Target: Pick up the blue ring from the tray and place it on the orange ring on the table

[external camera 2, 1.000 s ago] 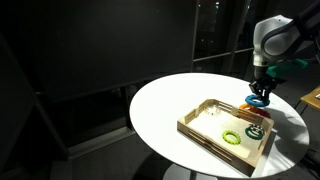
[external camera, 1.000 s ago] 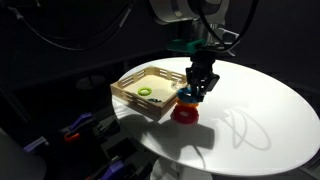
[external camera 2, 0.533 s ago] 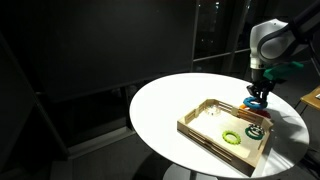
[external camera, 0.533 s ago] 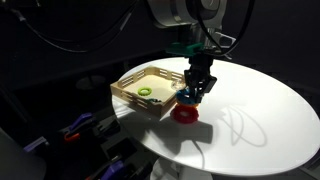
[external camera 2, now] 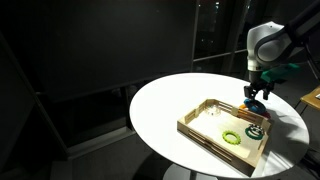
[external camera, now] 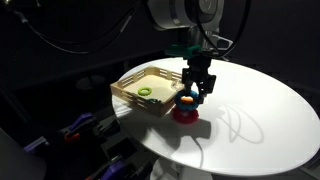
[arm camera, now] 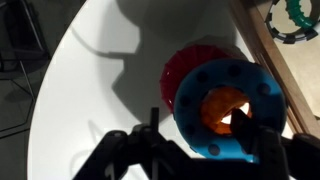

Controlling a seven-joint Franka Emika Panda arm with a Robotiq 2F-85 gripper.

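The blue ring lies tilted on the orange ring, which shows through its hole in the wrist view. Both sit on a red ring on the white table, just beside the wooden tray. My gripper hangs right over the stack with its jaws apart. One fingertip is inside the blue ring's hole, and the other stands off its outer edge with a gap. In both exterior views the gripper stands upright above the blue ring.
A green ring lies inside the tray, and its edge shows at the top right of the wrist view. The tray's wooden wall runs close beside the stack. The room around the table is dark.
The jaws were shut on the blue ring and have now parted; the ring stays on the stack. The arm has barely moved.
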